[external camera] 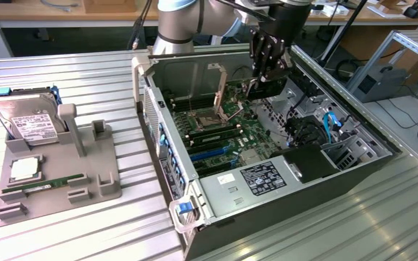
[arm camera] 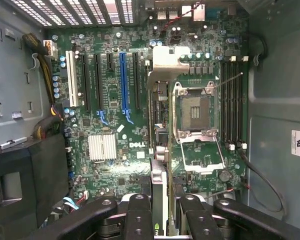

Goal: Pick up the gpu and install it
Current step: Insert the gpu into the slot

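My gripper (external camera: pixel 267 73) hangs inside the open computer case (external camera: pixel 383 157), above the back part of the motherboard (external camera: pixel 227 122). It is shut on the gpu (arm camera: pixel 160 175), a thin card seen edge-on between the black fingers (arm camera: pixel 137 215), with its silvery metal bracket (arm camera: pixel 172 60) at the far end. In the exterior view the gpu (external camera: pixel 263 89) shows as a dark piece below the fingers, held just above the board. In the wrist view the card lies between the expansion slots, one of them blue (arm camera: pixel 122 82), and the empty CPU socket (arm camera: pixel 195 112).
A grey fixture (external camera: pixel 56 179) on the exterior view's left holds a hard drive (external camera: pixel 28 119), a CPU (external camera: pixel 24 169) and a green memory stick (external camera: pixel 45 185). Cables and a black shroud (external camera: pixel 311 163) fill the case's right end. Memory slots (arm camera: pixel 232 100) line the socket's side.
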